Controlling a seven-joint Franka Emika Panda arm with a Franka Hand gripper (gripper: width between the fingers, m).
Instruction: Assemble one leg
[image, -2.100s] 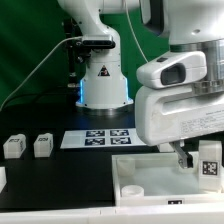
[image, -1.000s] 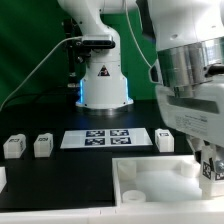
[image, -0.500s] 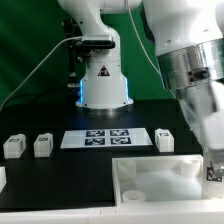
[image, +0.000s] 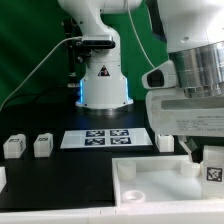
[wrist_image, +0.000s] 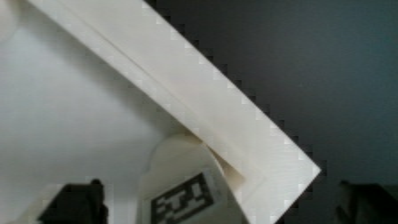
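My gripper (image: 209, 160) is at the exterior view's right, open around a leg (image: 213, 171), a small white block with a black-and-white tag. The leg stands upright at the near right corner of the large white panel (image: 150, 187). In the wrist view the leg (wrist_image: 178, 192) stands between my two dark fingers (wrist_image: 75, 202), close against the panel's raised edge (wrist_image: 214, 100). I cannot tell whether the leg's foot sits in a socket. Three more legs rest on the table (image: 14, 146), (image: 42, 146), (image: 166, 140).
The marker board (image: 105, 138) lies on the black table in front of the robot base (image: 103, 80). A white piece (image: 2, 178) shows at the left edge. A round socket (image: 131, 189) shows in the panel's near left corner.
The hand has turned about its own axis. The leg has sunk slightly and stayed at the panel's right corner.
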